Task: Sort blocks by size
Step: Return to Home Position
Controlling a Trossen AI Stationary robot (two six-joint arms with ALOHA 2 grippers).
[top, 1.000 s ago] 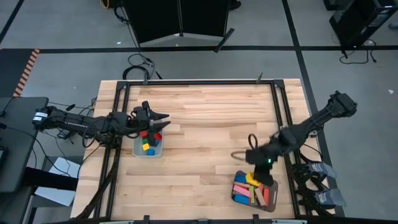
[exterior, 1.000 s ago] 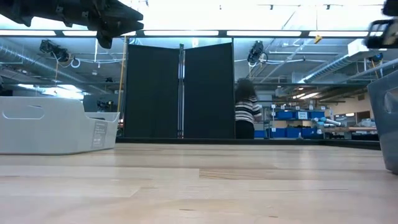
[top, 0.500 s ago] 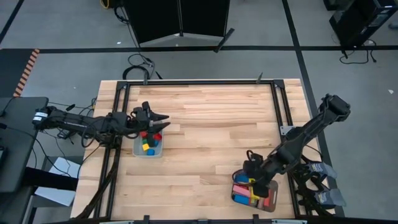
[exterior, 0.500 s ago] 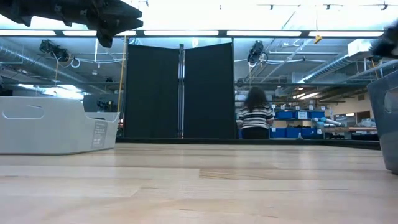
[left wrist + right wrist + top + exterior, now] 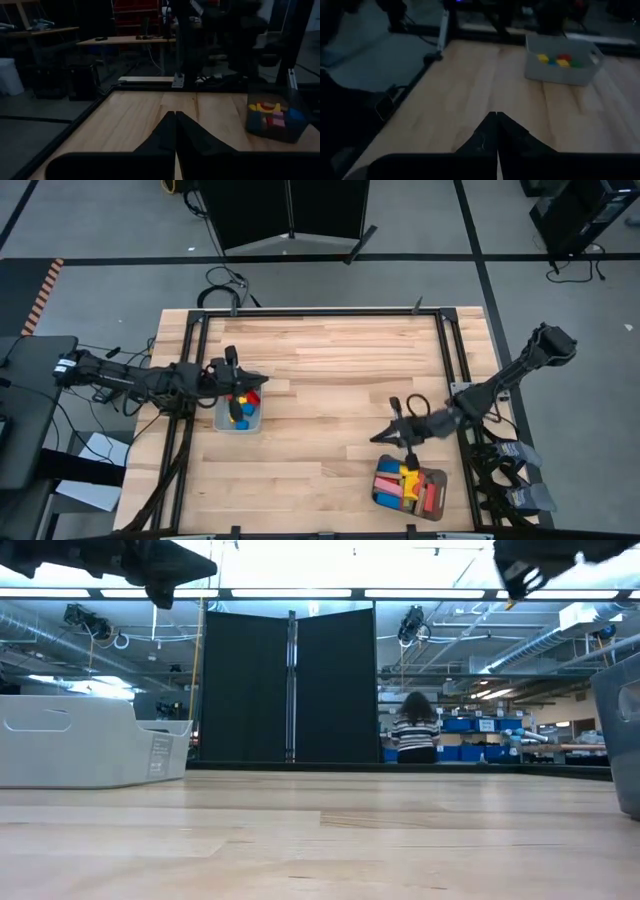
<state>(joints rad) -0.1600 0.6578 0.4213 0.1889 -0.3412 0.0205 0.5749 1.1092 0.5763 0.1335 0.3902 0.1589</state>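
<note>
We see left gripper (image 5: 173, 116) and right gripper (image 5: 494, 117) closed, empty. Blocks (image 5: 405, 483) sit in trays (image 5: 222, 426) at the table's (image 5: 330, 370) side edges: likely light, rigid, best pinched across flat faces.

Left arm (image 5: 130, 377): stretched out long and nearly level, coming in across the left edge of the desk (image 5: 340, 360).
Left gripper (image 5: 258, 377): above the desk's left side, pointing toward the desk's middle; jaws pressed together tip to tip, holding nothing.
Right arm (image 5: 500, 385): comes in across the desk's right edge, forearm slanting inward over the desk.
Right gripper (image 5: 385, 435): above the desk's right half, pointing toward the desk's left side; jaws closed on nothing.
Height: both grippers hang well clear of the desk top.
</note>
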